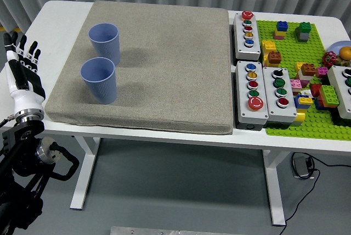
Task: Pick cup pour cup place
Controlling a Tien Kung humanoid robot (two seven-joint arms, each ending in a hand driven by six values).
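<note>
L robot hand (23, 70) hung w/ fingers spread at desk's (60, 23) left edge, two blue cups (99, 80) upright on mat (164, 54).

Two ribbed periwinkle-blue cups (98, 80) and (104, 43) on a beige-grey woven mat (164, 65); white worktop (60, 23) under the mat. Right of the mat, light grey button boxes (247, 36) with red, green, yellow, blue, white and black buttons. Further right, a lime-green studded baseplate (307, 119) with bricks in blue, green, yellow, brown, pink, red. Left hand (22, 73) black and white, black fingers (16, 45).
</note>
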